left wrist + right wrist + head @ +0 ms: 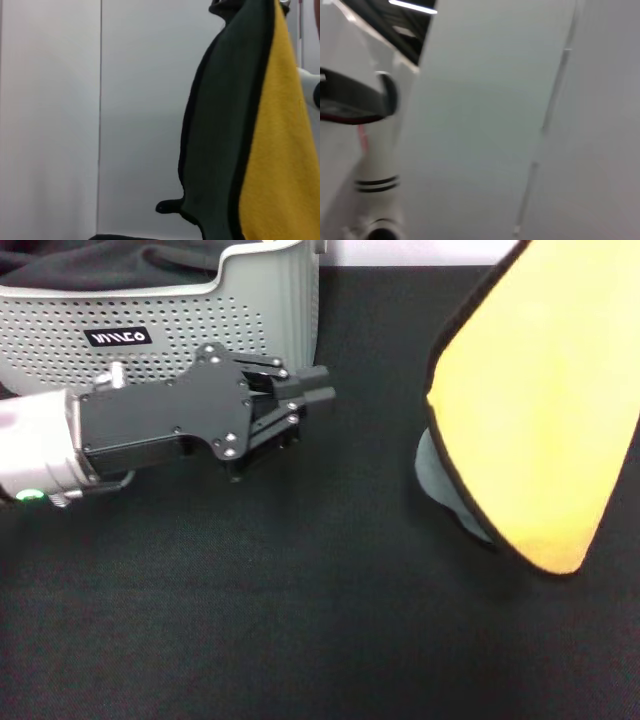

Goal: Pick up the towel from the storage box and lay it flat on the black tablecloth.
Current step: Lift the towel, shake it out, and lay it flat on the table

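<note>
In the head view the towel [545, 410] hangs at the right of the frame above the black tablecloth [300, 620], its yellow face toward the camera. The storage box [200, 320] sits upper left with dark grey fabric [110, 265] inside. The left gripper [300, 405] hovers in front of the box, fingers close together and holding nothing. In the left wrist view the towel [280, 165] hangs at the right, yellow beside its dark side. The right wrist view shows pale walls and a white robot arm with black parts at the left; the right gripper is shut.
</note>
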